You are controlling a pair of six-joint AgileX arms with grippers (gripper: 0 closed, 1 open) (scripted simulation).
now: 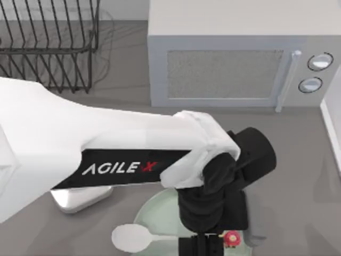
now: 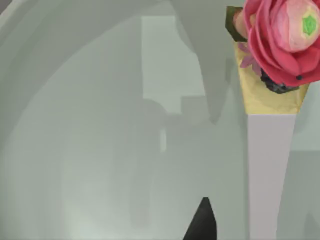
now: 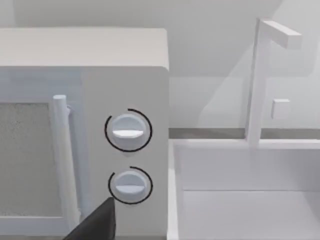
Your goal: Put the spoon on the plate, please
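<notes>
On the grey counter by the microwave (image 1: pixel 224 66), our left gripper (image 1: pixel 205 246) hovered over the plate (image 1: pixel 157 213) with the spoon (image 1: pixel 133 237), grip unclear, probably releasing next.

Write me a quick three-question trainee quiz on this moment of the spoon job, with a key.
1. True or false: the spoon has its bowl off the top view's left rim of the pale green plate.
2. Which appliance stands at the back of the table: A) toaster, B) microwave, C) kettle?
3. Fill in: beside the left gripper, on the plate, sits a pink ____.

Key: 1 true; 2 B; 3 flower.
</notes>
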